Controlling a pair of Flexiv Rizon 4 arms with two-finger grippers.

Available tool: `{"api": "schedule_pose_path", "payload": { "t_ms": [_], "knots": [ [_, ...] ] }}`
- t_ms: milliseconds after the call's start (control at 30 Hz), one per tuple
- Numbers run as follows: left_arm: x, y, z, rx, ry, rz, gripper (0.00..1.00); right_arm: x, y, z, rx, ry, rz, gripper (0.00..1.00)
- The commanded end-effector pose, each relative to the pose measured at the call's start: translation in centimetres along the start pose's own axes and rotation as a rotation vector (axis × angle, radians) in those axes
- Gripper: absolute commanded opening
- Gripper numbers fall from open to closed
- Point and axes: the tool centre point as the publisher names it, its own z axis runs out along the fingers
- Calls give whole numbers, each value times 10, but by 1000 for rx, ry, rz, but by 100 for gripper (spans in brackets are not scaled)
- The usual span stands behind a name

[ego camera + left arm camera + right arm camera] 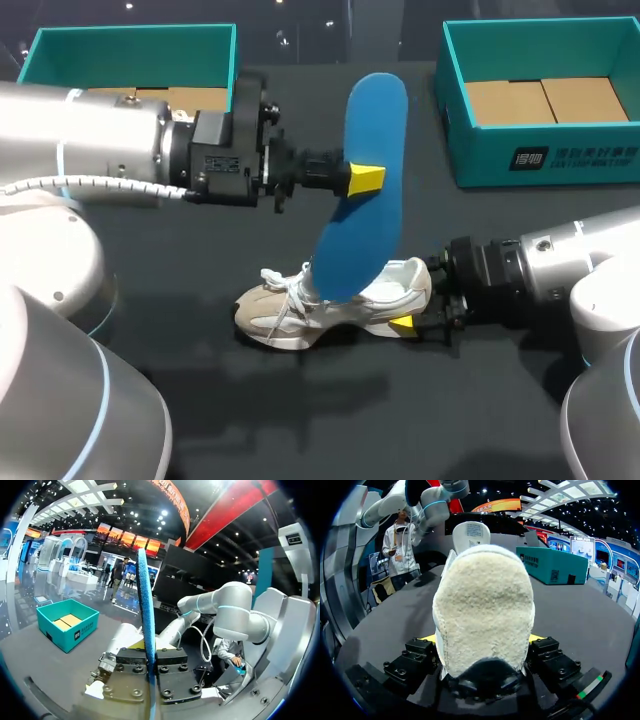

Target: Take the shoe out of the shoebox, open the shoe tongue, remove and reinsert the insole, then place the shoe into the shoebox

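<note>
Insole (375, 110), blue, is clamped near mid-length by the left gripper (366, 179), whose fingers press both of its faces. Its long axis stands steep. The upper end leans toward the far table edge and the lower end hangs in the air well above the shoe (335, 300). The shoe rests sole-down on the table (300, 420), toe toward the left arm, heel clenched from both sides by the right gripper (405, 323). Judged step: removal. The lower end should travel on through the air, clear of the shoe. The right shoebox (545, 165) stands well apart.
</note>
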Motion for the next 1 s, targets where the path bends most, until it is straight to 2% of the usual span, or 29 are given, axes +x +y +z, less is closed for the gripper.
{"api": "schedule_pose_path", "payload": {
  "t_ms": [33,267,1000],
  "knots": [
    [13,9,-32,12,8,1,0,1,1,0,3,-2,1,0],
    [21,7,-39,9,-11,22,0,1,1,0,3,-2,1,0],
    [19,6,-39,29,-15,0,0,1,1,0,3,-2,1,0]
  ]
}}
